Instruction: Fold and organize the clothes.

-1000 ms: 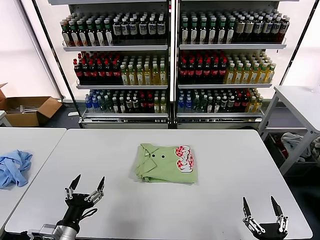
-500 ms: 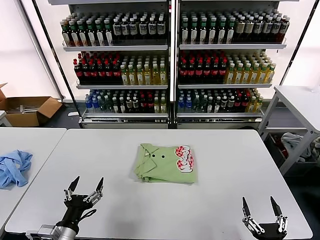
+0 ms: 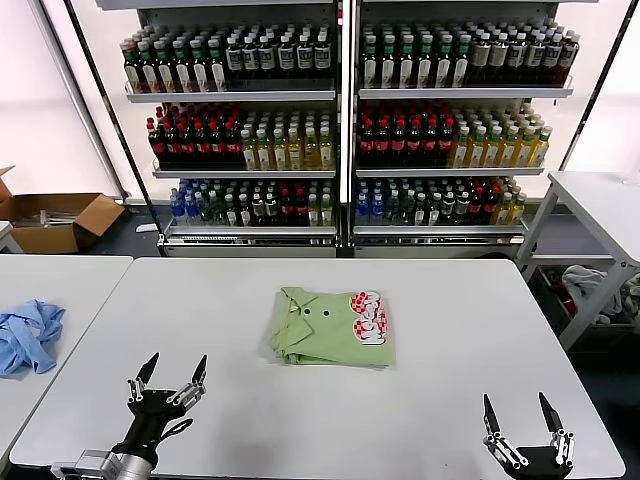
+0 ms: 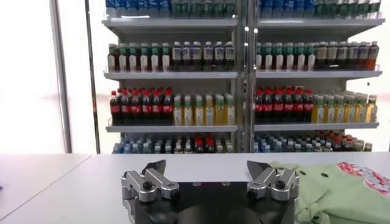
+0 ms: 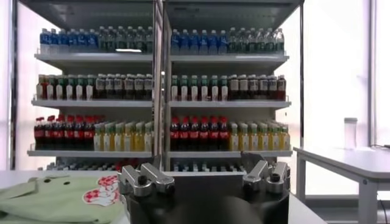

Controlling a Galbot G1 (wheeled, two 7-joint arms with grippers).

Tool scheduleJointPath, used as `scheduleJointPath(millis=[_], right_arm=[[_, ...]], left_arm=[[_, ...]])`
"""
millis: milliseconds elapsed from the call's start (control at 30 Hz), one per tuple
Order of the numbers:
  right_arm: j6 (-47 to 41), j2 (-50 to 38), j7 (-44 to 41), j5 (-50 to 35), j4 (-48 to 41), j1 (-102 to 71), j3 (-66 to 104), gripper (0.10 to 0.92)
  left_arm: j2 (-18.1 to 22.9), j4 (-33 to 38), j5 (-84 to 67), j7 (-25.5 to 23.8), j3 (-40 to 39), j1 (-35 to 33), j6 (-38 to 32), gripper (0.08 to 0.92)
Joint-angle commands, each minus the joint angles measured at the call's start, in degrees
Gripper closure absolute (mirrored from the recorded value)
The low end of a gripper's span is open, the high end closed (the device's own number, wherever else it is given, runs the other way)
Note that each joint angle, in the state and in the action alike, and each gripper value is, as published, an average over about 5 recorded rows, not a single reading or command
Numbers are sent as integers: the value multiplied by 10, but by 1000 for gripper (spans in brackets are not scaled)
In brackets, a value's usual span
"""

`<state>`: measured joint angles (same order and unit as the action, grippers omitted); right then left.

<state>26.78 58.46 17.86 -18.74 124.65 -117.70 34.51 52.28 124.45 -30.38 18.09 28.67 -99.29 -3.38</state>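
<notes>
The folded T-shirt (image 3: 332,327) lies at the middle of the counter (image 3: 450,330). The left end effector (image 3: 168,376) sits at the near left edge, the right end effector (image 3: 518,412) at the near right corner, both well apart from it. Bottle shelves (image 3: 340,130) stand behind the counter; another garment (image 3: 28,335) lies on the neighbouring counter to the left.

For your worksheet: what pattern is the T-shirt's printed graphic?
Red-and-white checks on the T-shirt; clearest in the head view.

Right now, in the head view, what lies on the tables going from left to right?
Light blue garment → left pincer, open above the table's near edge → folded light green T-shirt at the middle of the white table → right pincer, open near the table's near right corner.
</notes>
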Motion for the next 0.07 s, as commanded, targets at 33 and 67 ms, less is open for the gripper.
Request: scheduleJointPath(millis=[33,67], right_arm=[[0,1,1,0,-1,0,-1,203],[0,1,1,0,0,0,-1,203]], left_arm=[[0,0,0,0,0,0,0,177],[0,0,0,0,0,1,0,177]])
